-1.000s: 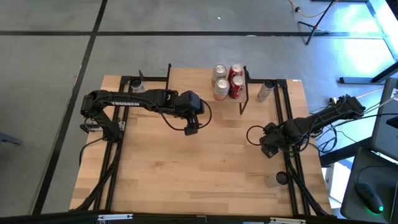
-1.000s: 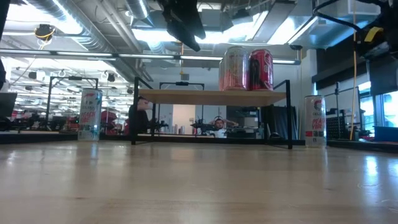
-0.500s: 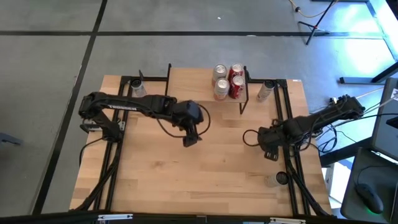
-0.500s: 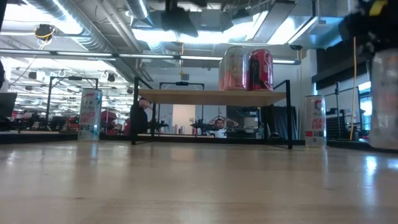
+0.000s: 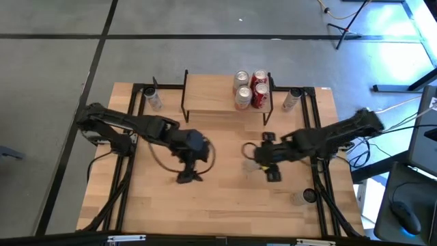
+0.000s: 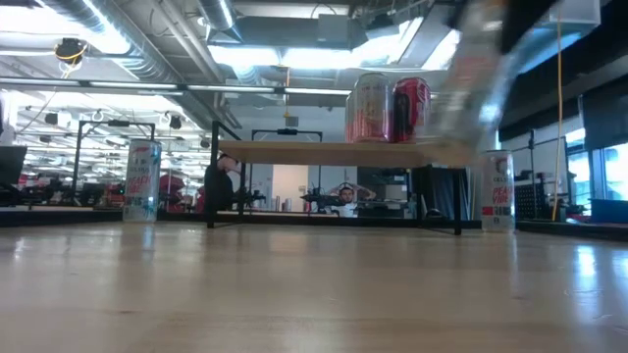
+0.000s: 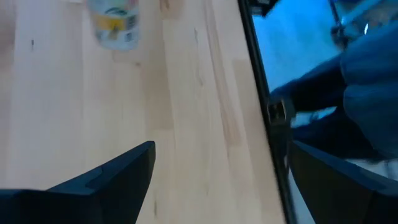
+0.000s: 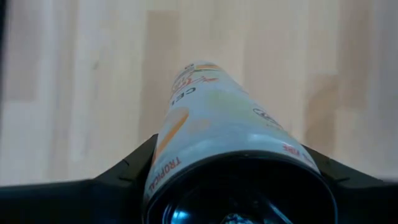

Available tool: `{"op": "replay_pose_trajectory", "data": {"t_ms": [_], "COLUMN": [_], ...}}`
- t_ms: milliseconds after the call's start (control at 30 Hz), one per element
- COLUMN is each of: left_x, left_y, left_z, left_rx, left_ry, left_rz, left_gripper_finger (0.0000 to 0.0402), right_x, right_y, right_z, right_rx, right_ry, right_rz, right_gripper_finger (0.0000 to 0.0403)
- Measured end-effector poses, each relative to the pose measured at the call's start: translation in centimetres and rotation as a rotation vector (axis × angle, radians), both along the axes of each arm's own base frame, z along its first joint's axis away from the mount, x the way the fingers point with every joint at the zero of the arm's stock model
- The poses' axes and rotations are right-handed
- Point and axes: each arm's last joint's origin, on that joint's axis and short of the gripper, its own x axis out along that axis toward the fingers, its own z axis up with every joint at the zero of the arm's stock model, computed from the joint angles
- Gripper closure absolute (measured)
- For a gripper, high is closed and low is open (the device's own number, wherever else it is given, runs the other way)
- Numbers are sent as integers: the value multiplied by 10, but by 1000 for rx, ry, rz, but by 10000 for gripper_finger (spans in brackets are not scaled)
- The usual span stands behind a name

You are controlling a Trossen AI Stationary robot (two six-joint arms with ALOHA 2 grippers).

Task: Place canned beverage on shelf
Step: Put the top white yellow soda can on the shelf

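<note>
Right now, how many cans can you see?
8 cans: four on the shelf, one each side of it, one at the table's front right, one can in the right gripper.

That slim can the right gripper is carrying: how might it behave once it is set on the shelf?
The slim can, clamped in the right gripper, looks tall and narrow, so it probably tips easily if released tilted. Its smooth printed wall may be slippery. Four cans already crowd the right end of the shelf, so a nudge could topple neighbours.
</note>
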Motion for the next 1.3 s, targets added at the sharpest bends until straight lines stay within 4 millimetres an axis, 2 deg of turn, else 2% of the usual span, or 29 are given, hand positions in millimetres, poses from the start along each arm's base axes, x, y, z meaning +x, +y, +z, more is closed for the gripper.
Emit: {"op": "replay_pose_trajectory", "data": {"t_ms": [100, 200, 333, 467, 633, 800, 1300], "left_x": [-23, -41, -57, -65, -63, -62, -61], "left_y": [4, 12, 18, 23, 28, 28, 27], "left_z": [0, -3, -14, -24, -27, -26, -25], "left_rx": [36, 51, 30, 77, 165, 179, 179], "left_ry": [-25, -63, -80, -65, -85, -105, -118], "left_rz": [-23, -17, -11, 27, 110, 92, 91], "left_gripper_finger": [49, 49, 49, 49, 49, 49, 49], "right_x": [34, 62, 85, 103, 115, 118, 118], "right_y": [-3, -7, -10, -19, -40, -56, -58], "right_z": [2, -5, -19, -28, -38, -44, -64], "right_rx": [-55, -74, -66, -57, -77, -78, -33], "right_ry": [40, 109, 210, 209, 219, 233, 252], "right_rz": [6, 23, 81, 107, 63, 26, 24], "right_gripper_finger": [164, 164, 164, 164, 164, 164, 165]}}
